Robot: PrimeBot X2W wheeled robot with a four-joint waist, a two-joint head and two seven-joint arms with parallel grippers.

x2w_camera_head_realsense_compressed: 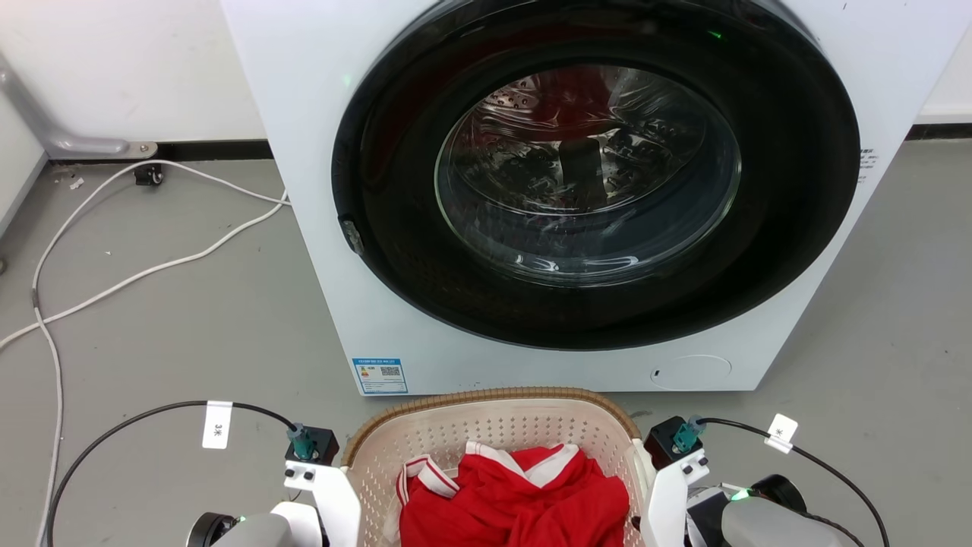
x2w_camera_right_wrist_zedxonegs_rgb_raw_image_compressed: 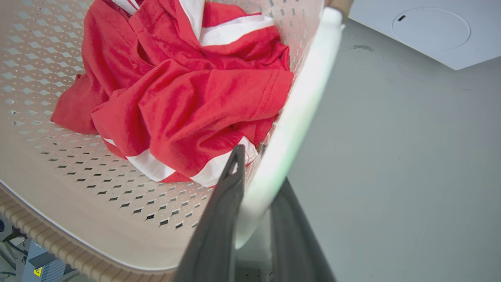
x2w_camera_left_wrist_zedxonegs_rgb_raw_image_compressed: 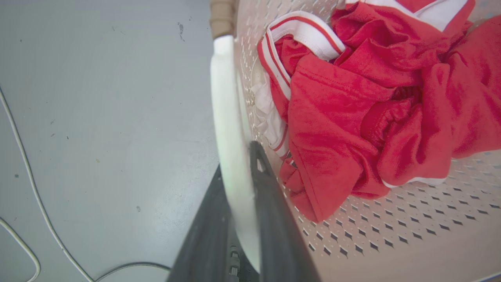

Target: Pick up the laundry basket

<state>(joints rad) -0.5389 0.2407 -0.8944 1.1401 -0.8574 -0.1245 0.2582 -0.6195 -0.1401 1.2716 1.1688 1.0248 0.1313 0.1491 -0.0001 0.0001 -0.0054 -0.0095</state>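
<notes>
The laundry basket [x2w_camera_head_realsense_compressed: 486, 396] is showing at the bottom middle of the head view, just below the washing machine [x2w_camera_head_realsense_compressed: 319, 228], holding a red shirt [x2w_camera_head_realsense_compressed: 516, 497]. The left gripper [x2w_camera_left_wrist_zedxonegs_rgb_raw_image_compressed: 238, 162] is pinching the basket's left handle [x2w_camera_left_wrist_zedxonegs_rgb_raw_image_compressed: 225, 98] between its fingers. The right gripper [x2w_camera_right_wrist_zedxonegs_rgb_raw_image_compressed: 261, 164] is pinching the right handle [x2w_camera_right_wrist_zedxonegs_rgb_raw_image_compressed: 309, 90] too.

The left gripper [x2w_camera_left_wrist_zedxonegs_rgb_raw_image_compressed: 237, 160] is clamped on the left handle [x2w_camera_left_wrist_zedxonegs_rgb_raw_image_compressed: 227, 117] of the laundry basket [x2w_camera_left_wrist_zedxonegs_rgb_raw_image_compressed: 391, 235], one dark finger [x2w_camera_left_wrist_zedxonegs_rgb_raw_image_compressed: 270, 203] on the handle's inner face and the other on its outer face. The right gripper [x2w_camera_right_wrist_zedxonegs_rgb_raw_image_compressed: 260, 168] grips the right handle [x2w_camera_right_wrist_zedxonegs_rgb_raw_image_compressed: 297, 109] the same way, between its fingers [x2w_camera_right_wrist_zedxonegs_rgb_raw_image_compressed: 219, 219]. In the head view the left wrist [x2w_camera_head_realsense_compressed: 319, 475] sits near left and the right wrist [x2w_camera_head_realsense_compressed: 672, 467] near right, both angled down, with grey forearms behind them
</notes>
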